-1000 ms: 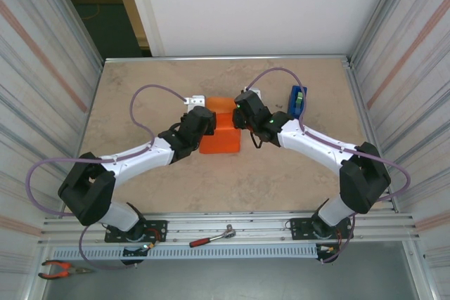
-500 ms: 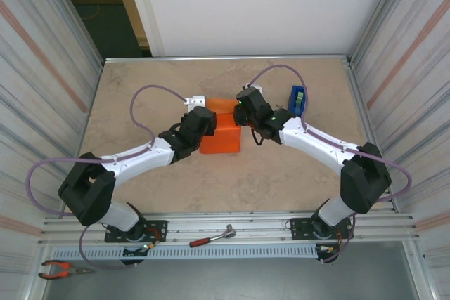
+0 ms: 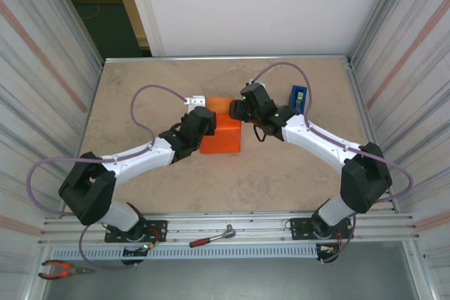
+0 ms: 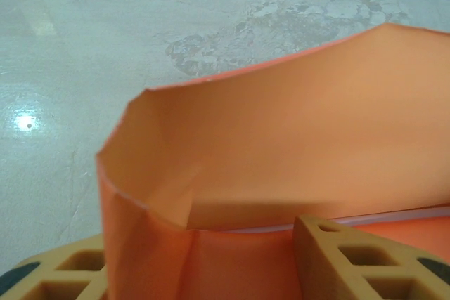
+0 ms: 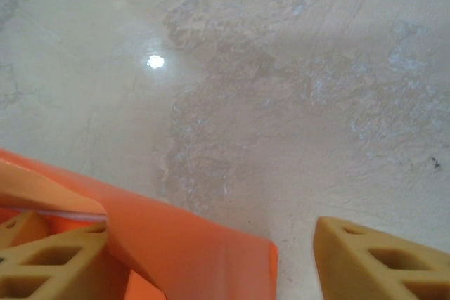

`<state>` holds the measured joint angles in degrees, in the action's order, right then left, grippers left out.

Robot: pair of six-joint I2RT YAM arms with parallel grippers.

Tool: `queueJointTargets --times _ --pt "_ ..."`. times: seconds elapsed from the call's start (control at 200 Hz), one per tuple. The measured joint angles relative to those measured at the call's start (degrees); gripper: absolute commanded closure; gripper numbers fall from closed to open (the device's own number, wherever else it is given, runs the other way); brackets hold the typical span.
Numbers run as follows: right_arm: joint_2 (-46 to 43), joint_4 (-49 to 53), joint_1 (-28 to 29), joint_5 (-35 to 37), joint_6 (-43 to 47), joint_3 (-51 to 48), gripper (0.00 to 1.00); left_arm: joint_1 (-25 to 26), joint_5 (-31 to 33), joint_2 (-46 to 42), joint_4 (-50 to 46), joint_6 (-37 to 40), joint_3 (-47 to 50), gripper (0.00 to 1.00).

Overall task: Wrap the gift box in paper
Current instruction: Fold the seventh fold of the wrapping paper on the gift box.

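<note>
The gift box is hidden inside the orange paper (image 3: 221, 137), which lies as a box-sized parcel at the table's middle. In the left wrist view a paper flap (image 4: 295, 138) stands up behind the parcel. My left gripper (image 4: 200, 244) straddles the parcel's left far corner (image 3: 206, 119), and orange paper fills the gap and touches both fingers. My right gripper (image 5: 211, 237) is at the parcel's far right corner (image 3: 236, 109), open. Its left finger (image 5: 56, 251) rests against a folded paper edge (image 5: 197, 251), while its right finger (image 5: 380, 261) is over bare table.
A blue tape dispenser (image 3: 297, 98) stands to the right of the parcel, close behind the right arm. A ratchet wrench (image 3: 211, 237) and red pliers (image 3: 60, 268) lie on the rail in front of the arm bases. Metal walls close in both sides.
My right gripper has opened, let go of the paper, and shifted slightly toward the far side. The left arm and the parcel have stayed put.
</note>
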<state>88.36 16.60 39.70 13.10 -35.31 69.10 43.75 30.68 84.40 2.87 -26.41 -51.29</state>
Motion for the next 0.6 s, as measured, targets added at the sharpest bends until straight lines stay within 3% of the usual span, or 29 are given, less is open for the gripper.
queueJointTargets --times 0.055,0.095,0.115,0.135,0.215,0.476,0.596 --pt "0.00 -0.17 -0.11 -0.59 -0.02 0.59 0.99 0.00 0.07 0.15 0.11 0.00 -0.13 0.48" --pt "0.00 -0.46 -0.09 -1.29 -0.02 0.87 0.72 0.00 0.07 0.24 0.15 0.00 -0.22 0.48" --pt "-0.02 -0.63 -0.09 -1.51 -0.04 0.94 0.48 0.00 0.11 0.31 0.13 0.00 -0.31 0.49" --pt "-0.07 -0.72 0.00 -1.60 0.07 0.96 0.34 0.00 0.17 0.33 0.02 0.00 -0.33 0.49" --pt "-0.94 -0.68 -0.09 -2.29 0.24 0.90 0.13 0.00 0.35 0.37 -0.02 0.00 -0.35 0.49" --pt "-15.19 -3.37 -4.72 -3.37 -2.62 -7.61 0.11 0.15 0.61 0.57 -0.09 0.00 -0.59 0.50" --pt "-18.01 -5.11 -10.84 -7.04 -7.37 -12.26 0.28 0.15 0.70 0.59 -0.11 0.00 -0.61 0.50"
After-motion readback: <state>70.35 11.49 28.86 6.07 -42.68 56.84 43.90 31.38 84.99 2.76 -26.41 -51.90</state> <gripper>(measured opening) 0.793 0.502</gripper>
